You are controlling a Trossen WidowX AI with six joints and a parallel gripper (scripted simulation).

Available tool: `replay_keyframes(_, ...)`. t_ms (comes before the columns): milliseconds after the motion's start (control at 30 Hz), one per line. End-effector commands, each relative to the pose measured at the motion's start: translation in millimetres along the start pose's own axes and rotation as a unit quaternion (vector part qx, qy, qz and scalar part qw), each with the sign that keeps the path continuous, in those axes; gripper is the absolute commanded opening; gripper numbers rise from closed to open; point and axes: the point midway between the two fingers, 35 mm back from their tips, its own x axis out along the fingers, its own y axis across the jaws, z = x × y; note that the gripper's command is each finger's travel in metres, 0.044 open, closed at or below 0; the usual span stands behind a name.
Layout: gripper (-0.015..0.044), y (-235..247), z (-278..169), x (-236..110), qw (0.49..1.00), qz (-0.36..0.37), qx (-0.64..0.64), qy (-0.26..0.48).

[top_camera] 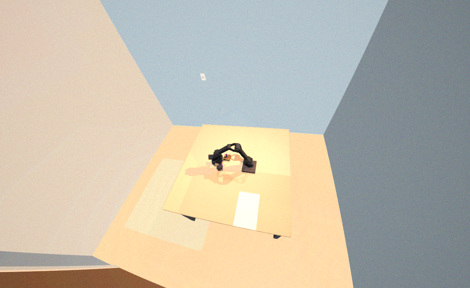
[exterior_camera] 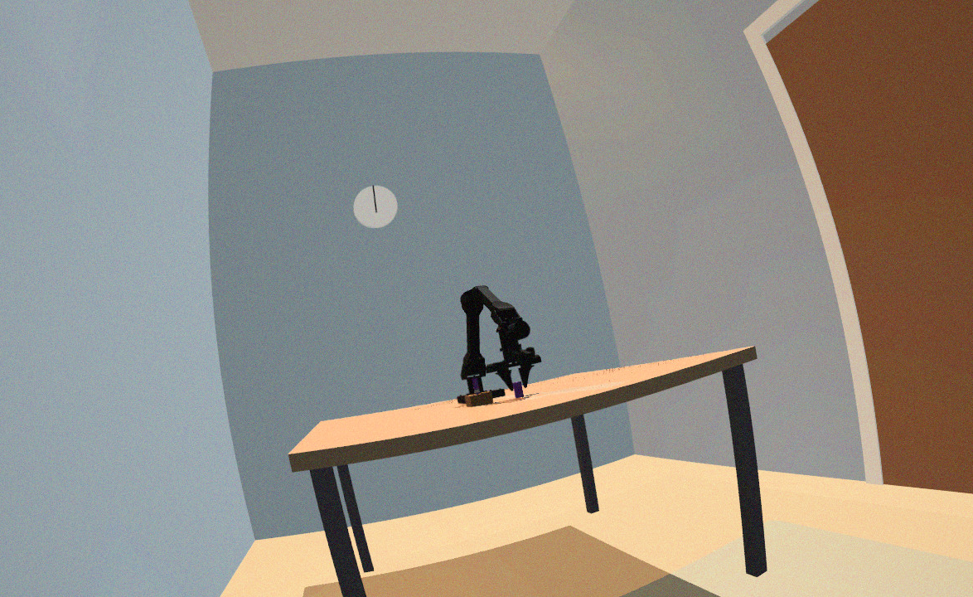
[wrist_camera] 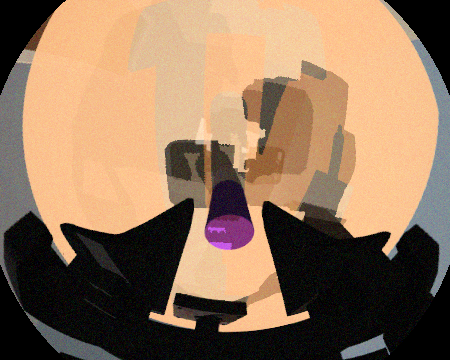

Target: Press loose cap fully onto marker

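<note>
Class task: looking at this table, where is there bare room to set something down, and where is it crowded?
Bare patches: the near half of the table, left of the white sheet, and the strip along the far edge behind the arm. Crowded: mid-table, where the open gripper straddles the cap beside the holder block and marker.

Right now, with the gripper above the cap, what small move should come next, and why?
Probably close the gripper. The wrist view shows the cap upright on the table, centred in the gap of the open gripper, with neither finger touching it. From the side, the fingertips seem to reach down beside the cap's body, so closing now should grip it around its middle.
</note>
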Motion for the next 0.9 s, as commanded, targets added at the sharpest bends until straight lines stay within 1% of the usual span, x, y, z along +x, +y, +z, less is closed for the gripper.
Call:
replay_keyframes(0,0.0248,0,-4,11,1.0,-0.001,0.003,0.009)
replay_keyframes(200,0.0248,0,-4,12,1.0,-0.001,0.003,0.009)
replay_keyframes(333,0.0143,0,-4,12,1.0,-0.001,0.003,0.009)
replay_keyframes(633,0.0083,0,-4,12,1.0,-0.001,0.003,0.009)
replay_keyframes(733,0.0005,0,-4,8,1.0,-0.001,0.003,0.009)
replay_keyframes(867,0.0,0,-2,-3,1.0,-0.001,0.003,0.009)
